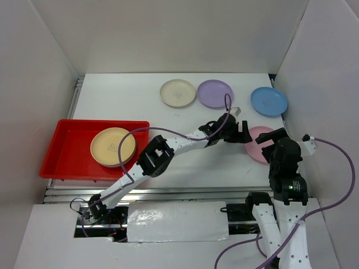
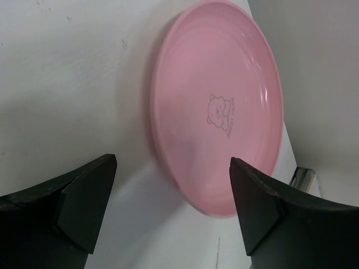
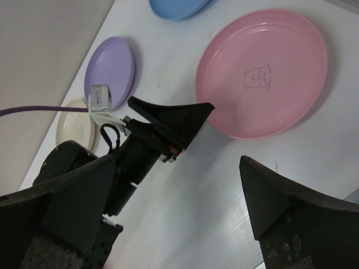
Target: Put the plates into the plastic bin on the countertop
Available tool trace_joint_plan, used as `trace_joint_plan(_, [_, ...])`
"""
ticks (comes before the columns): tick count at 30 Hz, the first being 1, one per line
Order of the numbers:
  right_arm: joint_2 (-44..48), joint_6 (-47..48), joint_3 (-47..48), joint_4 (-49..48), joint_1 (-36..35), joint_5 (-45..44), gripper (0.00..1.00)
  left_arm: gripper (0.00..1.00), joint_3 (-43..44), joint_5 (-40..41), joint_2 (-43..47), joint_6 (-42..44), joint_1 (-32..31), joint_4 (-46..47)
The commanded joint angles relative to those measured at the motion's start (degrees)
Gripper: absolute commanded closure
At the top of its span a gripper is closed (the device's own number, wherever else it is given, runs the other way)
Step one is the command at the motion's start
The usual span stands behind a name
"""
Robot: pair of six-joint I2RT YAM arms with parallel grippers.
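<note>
Top external view: the left gripper (image 1: 242, 131) is stretched across to the right side of the countertop (image 1: 129, 95), its jaws wide and holding nothing, just beside the pink plate (image 1: 253, 147). The right gripper (image 1: 268, 140) hovers over the same plate, also spread wide and empty. The red plastic bin (image 1: 61, 130) sits at the left with one yellow-orange plate (image 1: 113, 147) in it. The cream plate (image 1: 178, 93), purple plate (image 1: 215, 93) and blue plate (image 1: 268, 101) lie along the far side.

The left wrist view shows the pink plate (image 2: 219, 106) lying flat ahead of the open fingers, nearer the right finger (image 2: 255, 207) than centred.

The step in hand looks like a rim pinch by the left arm. To do it well, I would centre the plate's near edge in the gap, then bring one finger over the rim and slide the other under its lip (a flat, shallow plate offers little else). Close only once the edge is well inside. The right arm should keep clear, since the two grippers crowd the same plate.
</note>
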State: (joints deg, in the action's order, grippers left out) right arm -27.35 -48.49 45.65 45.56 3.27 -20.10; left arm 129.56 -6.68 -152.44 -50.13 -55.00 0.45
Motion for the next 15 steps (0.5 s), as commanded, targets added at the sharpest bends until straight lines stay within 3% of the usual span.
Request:
trace_joint_plan(1, [1.6, 1.6, 2.2, 1.5, 0.4, 2.4, 0.0, 0.06, 4.0, 3.4, -4.2, -1.8, -0.1, -0.3])
trace_joint_plan(3, [3.2, 2.2, 2.3, 1.5, 0.4, 3.7, 0.0, 0.15, 3.5, 5.7, -4.4, -2.4, -0.4, -2.4])
trace_joint_plan(4, [3.6, 2.2, 2.5, 1.5, 0.4, 4.3, 0.0, 0.27, 3.0, 6.3, -4.3, -2.6, -0.6, -3.5])
trace_joint_plan(7, [4.9, 2.7, 3.6, 1.7, 0.4, 5.6, 0.0, 0.37, 1.1, 13.7, -3.2, -2.4, -1.5, -5.9])
trace_joint_plan(9, [5.1, 3.2, 4.5, 2.0, 0.4, 6.7, 0.0, 0.45, 1.2, 14.5, -3.6, -1.8, -1.8, -6.1])
trace_joint_plan(15, [5.6, 4.5, 5.4, 2.5, 0.4, 7.4, 0.0, 0.45, 2.5, 13.9, -4.9, -0.7, -3.0, -2.6])
